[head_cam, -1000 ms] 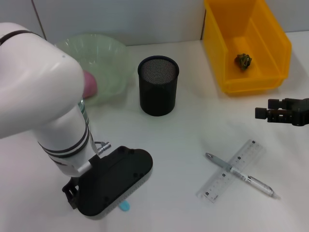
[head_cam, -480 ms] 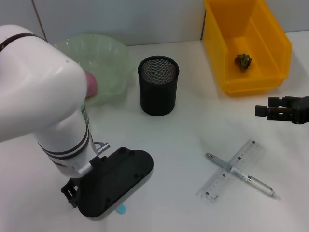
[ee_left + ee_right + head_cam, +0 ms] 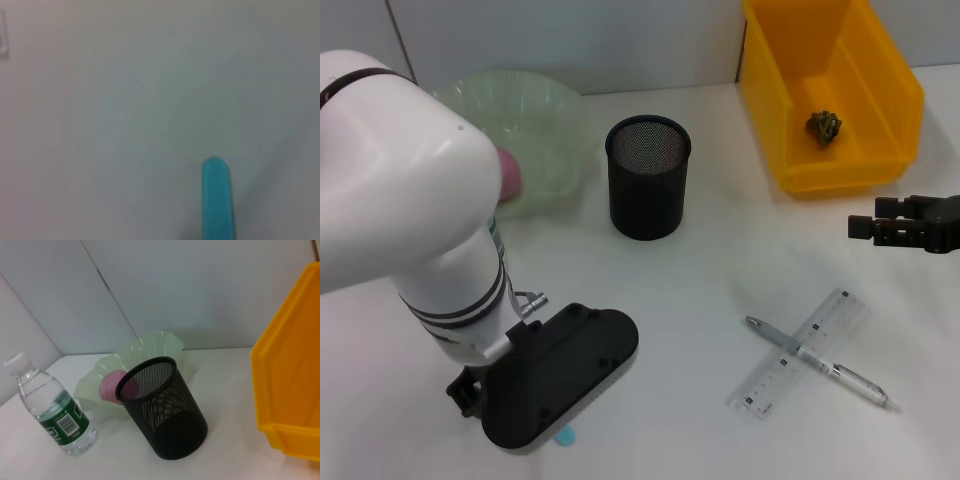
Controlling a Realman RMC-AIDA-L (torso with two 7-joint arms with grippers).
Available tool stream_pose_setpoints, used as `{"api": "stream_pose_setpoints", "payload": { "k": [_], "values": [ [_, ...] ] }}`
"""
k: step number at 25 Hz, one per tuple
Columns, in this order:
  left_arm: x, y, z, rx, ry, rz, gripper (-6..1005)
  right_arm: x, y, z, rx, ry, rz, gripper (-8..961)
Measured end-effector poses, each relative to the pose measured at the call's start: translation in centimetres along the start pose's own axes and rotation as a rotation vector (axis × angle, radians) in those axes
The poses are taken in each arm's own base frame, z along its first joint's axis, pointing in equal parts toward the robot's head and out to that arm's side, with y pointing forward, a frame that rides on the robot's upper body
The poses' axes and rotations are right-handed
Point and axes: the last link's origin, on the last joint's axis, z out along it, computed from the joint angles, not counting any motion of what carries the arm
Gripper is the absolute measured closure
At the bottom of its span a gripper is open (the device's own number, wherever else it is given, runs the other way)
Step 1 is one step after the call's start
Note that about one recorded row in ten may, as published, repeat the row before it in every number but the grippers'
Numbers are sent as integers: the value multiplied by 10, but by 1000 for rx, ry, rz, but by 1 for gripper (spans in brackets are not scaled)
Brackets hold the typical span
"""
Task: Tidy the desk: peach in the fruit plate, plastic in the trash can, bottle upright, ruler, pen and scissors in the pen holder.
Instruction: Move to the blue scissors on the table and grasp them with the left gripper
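My left gripper [image 3: 560, 378] hangs low over the near left of the table, its black body hiding whatever is under it. Only a blue rounded tip [image 3: 565, 437] pokes out beneath it, and the same blue tip [image 3: 216, 197] lies on the white table in the left wrist view; it may be the scissors' handle. The pink peach [image 3: 508, 173] rests in the green fruit plate [image 3: 545, 115]. The clear ruler [image 3: 800, 352] and the pen [image 3: 817, 361] lie crossed at the near right. The bottle [image 3: 50, 412] stands upright. Crumpled plastic [image 3: 824, 125] sits in the yellow trash can [image 3: 840, 170]. My right gripper [image 3: 873, 228] hovers open at the right edge.
The black mesh pen holder [image 3: 648, 178] stands mid-table beside the fruit plate and holds nothing that I can see. The left arm's white bulk [image 3: 410, 220] covers the left of the table and the bottle in the head view.
The left gripper has closed partway, and less of the blue tip shows under it. The right gripper has stayed in place.
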Motion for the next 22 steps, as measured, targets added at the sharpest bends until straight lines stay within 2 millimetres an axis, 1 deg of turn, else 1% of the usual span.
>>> {"api": "stream_pose_setpoints", "payload": {
  "k": [1, 6, 22],
  "values": [
    [0, 0, 0, 1, -3, 0, 444, 0, 0, 0, 0, 0, 0, 134],
    [-1, 0, 0, 3, -6, 0, 621, 0, 0, 0, 0, 0, 2, 134],
    [-1, 2, 0, -6, -9, 0, 662, -1, -1, -1, 3, -3, 0, 134]
  ]
}}
